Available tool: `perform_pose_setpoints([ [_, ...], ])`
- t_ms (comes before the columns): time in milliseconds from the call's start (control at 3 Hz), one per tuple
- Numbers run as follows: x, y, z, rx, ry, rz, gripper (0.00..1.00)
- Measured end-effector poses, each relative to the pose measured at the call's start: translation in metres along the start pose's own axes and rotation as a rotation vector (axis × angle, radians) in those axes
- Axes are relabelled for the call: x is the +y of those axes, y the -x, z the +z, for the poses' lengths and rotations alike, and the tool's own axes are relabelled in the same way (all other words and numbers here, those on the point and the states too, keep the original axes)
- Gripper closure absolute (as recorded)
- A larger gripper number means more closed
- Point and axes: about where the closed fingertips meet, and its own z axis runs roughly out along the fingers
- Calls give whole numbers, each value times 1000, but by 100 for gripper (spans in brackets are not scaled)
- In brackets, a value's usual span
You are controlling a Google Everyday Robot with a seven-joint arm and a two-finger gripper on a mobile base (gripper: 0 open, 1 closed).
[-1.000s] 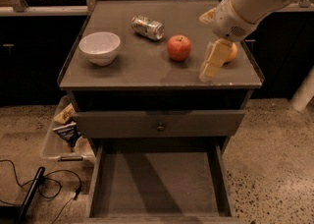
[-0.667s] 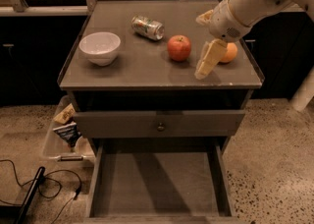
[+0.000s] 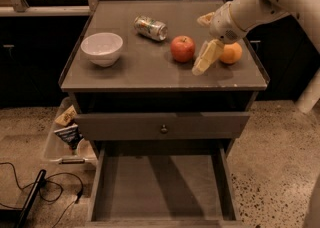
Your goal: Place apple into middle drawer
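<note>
The red apple (image 3: 183,48) sits on the cabinet top (image 3: 135,67), right of centre. My gripper (image 3: 199,45) hangs just to the apple's right, between it and an orange, and is open and empty. One cream finger (image 3: 207,57) slants down toward the tabletop beside the apple, and the other (image 3: 204,19) shows behind it. The middle drawer (image 3: 160,187) is pulled out below the cabinet, a wide grey box with a bare floor.
A white bowl (image 3: 102,48) stands at the top's left, a crushed can (image 3: 150,27) lies at the back, and an orange (image 3: 231,53) sits right of the gripper. A drawer front with a brass knob (image 3: 163,128) juts above the open drawer. A bin of snacks (image 3: 67,132) and cables (image 3: 30,192) are on the floor at left.
My gripper has moved left toward the apple, uncovering the orange behind it. The apple and the drawer have not moved.
</note>
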Motion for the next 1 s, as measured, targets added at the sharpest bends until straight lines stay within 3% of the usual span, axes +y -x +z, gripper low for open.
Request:
perform_pose_setpoints([
  [1000,-28,2,43,-64,37,41,0],
])
